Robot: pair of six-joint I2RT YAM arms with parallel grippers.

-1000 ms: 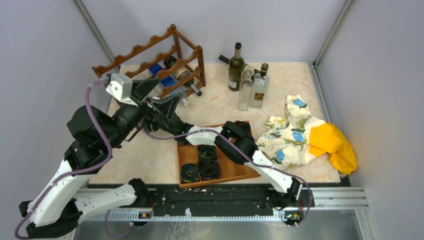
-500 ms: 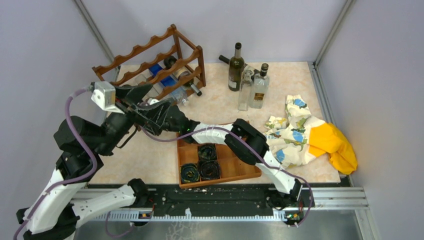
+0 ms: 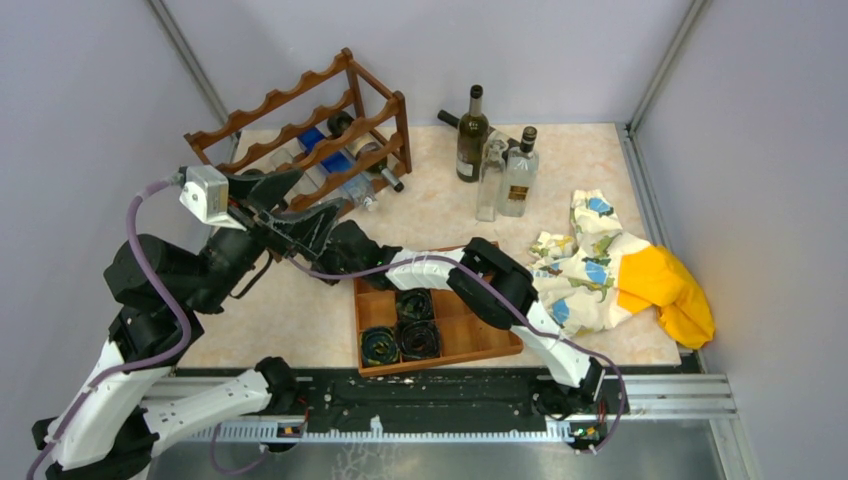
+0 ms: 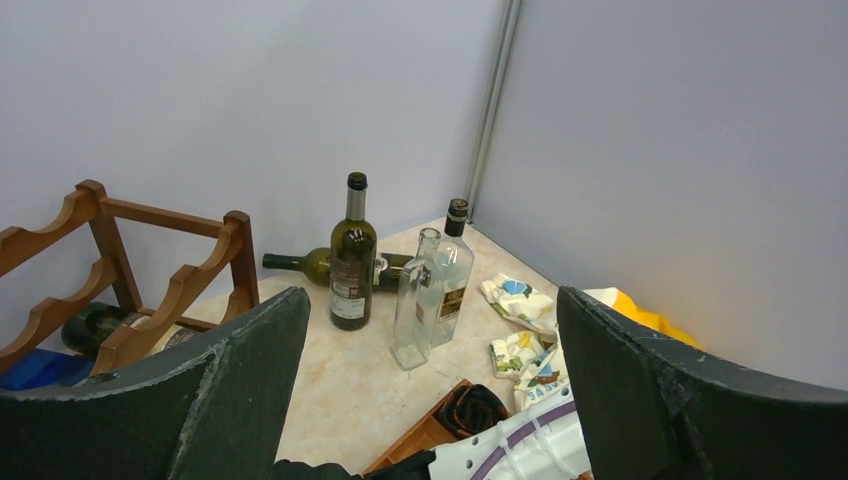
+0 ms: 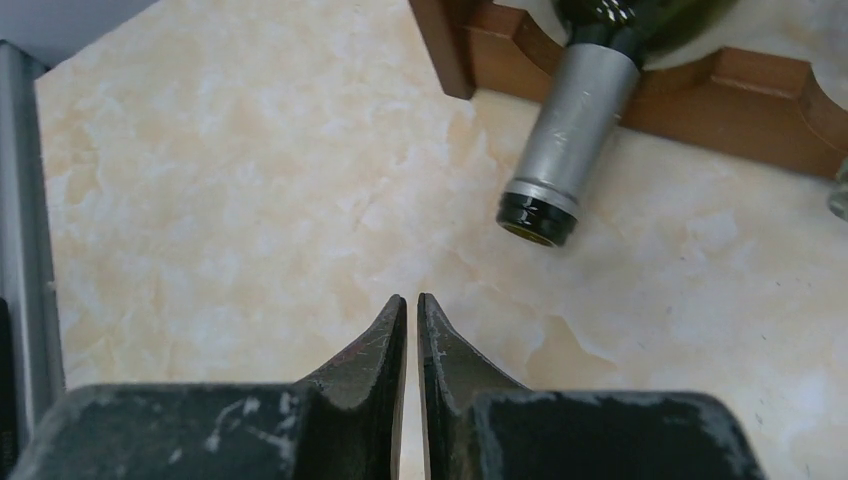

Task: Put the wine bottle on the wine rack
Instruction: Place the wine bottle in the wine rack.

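Observation:
The dark reddish-brown wine rack (image 3: 300, 125) stands at the back left with several bottles lying in its tiers. One wine bottle's silver-foiled neck (image 5: 568, 140) sticks out over the rack's bottom rail (image 5: 720, 105). My right gripper (image 5: 412, 305) is shut on nothing, low over the table just short of that neck. From above, its tips are hidden under my left gripper (image 3: 295, 205). That gripper hangs wide open and empty in front of the rack.
A dark green bottle (image 3: 472, 135) and two clear bottles (image 3: 505, 175) stand at the back, with another bottle (image 4: 305, 263) lying behind them. An orange-brown tray (image 3: 470, 335) holds dark rolled items. A patterned cloth (image 3: 585, 270) and a yellow cloth (image 3: 675, 295) lie at the right.
The right gripper has closed with nothing in it and its arm has moved lower over the table. The left arm has drawn back to the left, still open.

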